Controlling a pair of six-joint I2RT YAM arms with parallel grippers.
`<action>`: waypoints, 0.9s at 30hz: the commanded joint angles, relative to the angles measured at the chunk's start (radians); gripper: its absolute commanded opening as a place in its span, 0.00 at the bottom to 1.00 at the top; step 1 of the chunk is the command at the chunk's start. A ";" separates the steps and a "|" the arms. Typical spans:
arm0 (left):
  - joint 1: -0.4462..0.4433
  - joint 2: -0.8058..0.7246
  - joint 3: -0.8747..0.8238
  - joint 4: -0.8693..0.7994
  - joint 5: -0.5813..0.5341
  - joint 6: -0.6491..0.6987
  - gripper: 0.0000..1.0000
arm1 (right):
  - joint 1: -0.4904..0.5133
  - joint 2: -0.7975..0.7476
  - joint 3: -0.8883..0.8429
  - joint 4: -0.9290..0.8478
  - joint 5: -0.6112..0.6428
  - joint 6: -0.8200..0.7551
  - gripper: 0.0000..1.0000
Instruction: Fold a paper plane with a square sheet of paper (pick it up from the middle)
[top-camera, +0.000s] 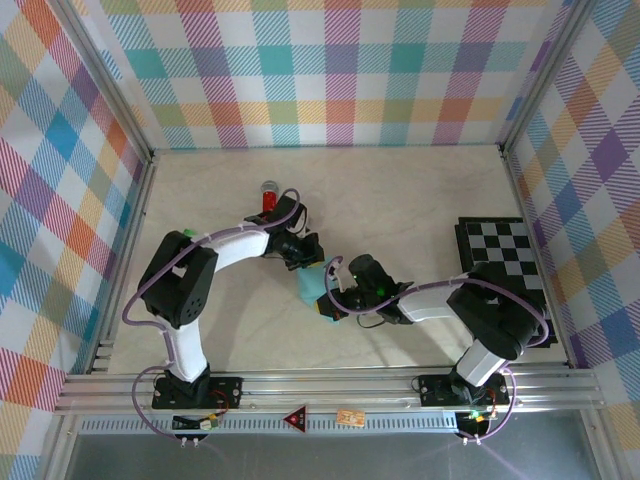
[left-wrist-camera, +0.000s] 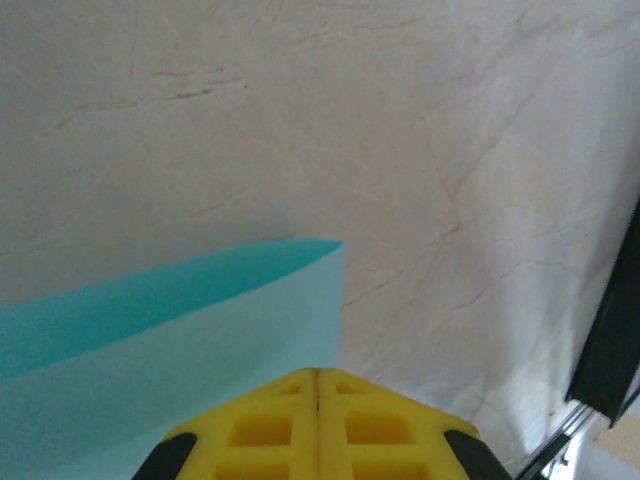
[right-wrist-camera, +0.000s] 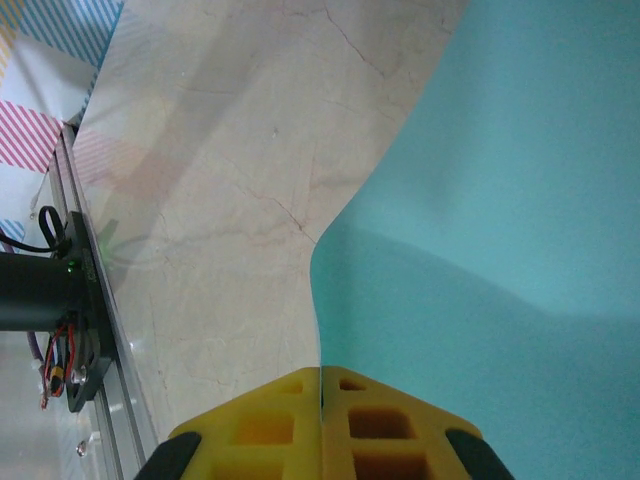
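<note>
The square sheet of paper is light cyan and hangs curled above the table's middle, held between both grippers. My left gripper reaches in from the upper left and is shut on one edge. In the left wrist view the paper runs out to the left from the closed yellow fingertips of that gripper, with a folded layer showing. My right gripper comes from the right and is shut on the opposite edge. In the right wrist view the paper rises from the closed seam of the right gripper and bows to the right.
A black-and-white checkered board lies at the right side of the table, partly under the right arm. A red glittery tube stands behind the left forearm. Checked walls enclose the table, and an aluminium rail runs along the near edge.
</note>
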 joint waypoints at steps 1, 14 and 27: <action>-0.008 0.034 0.046 -0.095 -0.004 0.066 0.03 | -0.010 0.013 0.012 0.021 -0.031 0.016 0.00; -0.043 0.120 0.027 -0.103 -0.055 0.133 0.00 | -0.072 0.064 0.027 0.037 -0.116 0.065 0.00; -0.043 0.122 0.022 -0.082 -0.049 0.123 0.00 | -0.132 0.108 0.029 0.073 -0.180 0.090 0.00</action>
